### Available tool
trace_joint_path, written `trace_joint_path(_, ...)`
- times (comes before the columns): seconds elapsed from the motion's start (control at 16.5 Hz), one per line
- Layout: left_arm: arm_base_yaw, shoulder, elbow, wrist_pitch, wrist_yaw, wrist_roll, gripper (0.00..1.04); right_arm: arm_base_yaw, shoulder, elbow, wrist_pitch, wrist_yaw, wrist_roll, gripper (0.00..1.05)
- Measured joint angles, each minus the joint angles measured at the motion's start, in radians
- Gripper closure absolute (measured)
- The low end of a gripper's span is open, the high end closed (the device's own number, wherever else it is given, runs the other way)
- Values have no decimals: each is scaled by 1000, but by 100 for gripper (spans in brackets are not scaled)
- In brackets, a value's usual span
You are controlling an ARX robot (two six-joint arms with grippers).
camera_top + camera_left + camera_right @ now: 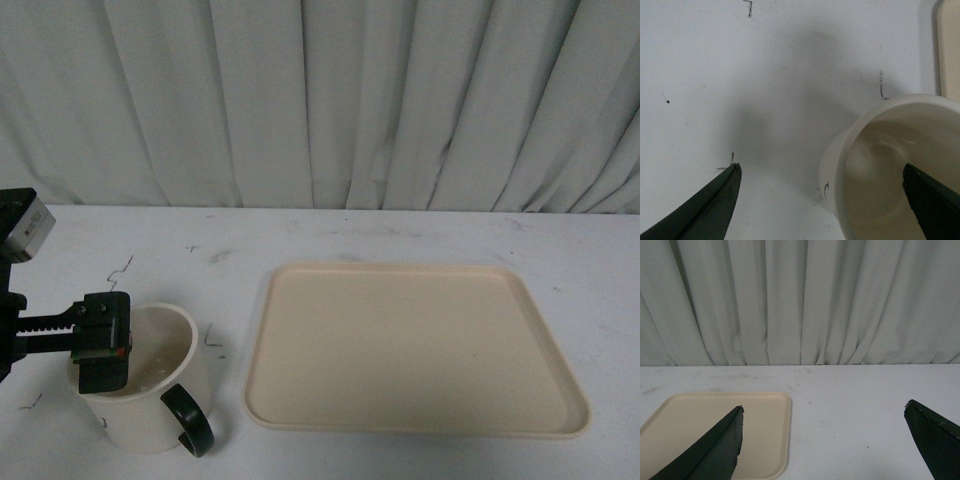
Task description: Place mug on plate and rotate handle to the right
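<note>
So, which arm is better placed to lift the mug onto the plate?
Left. The left tool straddles the mug wall, one finger inside, not yet shut. The right tool, open, sees only the plate, no mug.

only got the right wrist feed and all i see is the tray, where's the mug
observer: the mug stands upright on the table, left of the tray, not on it.
operator: left arm on it yet
observer: the left end effector is open and straddles the mug's wall, one finger inside and one outside.
operator: which way's the handle
observer: the handle points toward the robot and slightly right.
</note>
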Motion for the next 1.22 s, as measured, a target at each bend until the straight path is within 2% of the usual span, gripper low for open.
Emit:
trace_joint_path(0.55,-9,31,5,-6,-33,-30,36,0,0,0,0,0,0,6)
trace_joint_path(0.61,-18,36,5,-11,-43,-48,52,0,0,0,0,0,0,6)
trace_joint_path(0.67,-40,15,6,-34,-72,-62,85,0,0,0,0,0,0,6)
trace_joint_path(0.73,-65,-116,17,-122,-96,-72,102,0,0,0,0,0,0,6)
trace_joint_path(0.79,-152,-182,103,-172,-149,-104,102,0,0,0,0,0,0,6)
trace_joint_path(0.97,-299,-116,234,-214,-238,-240,102,0,0,0,0,0,0,6)
trace_joint_path(1.22,-454,75,380,-210,-261,-348,102,0,0,0,0,0,0,6)
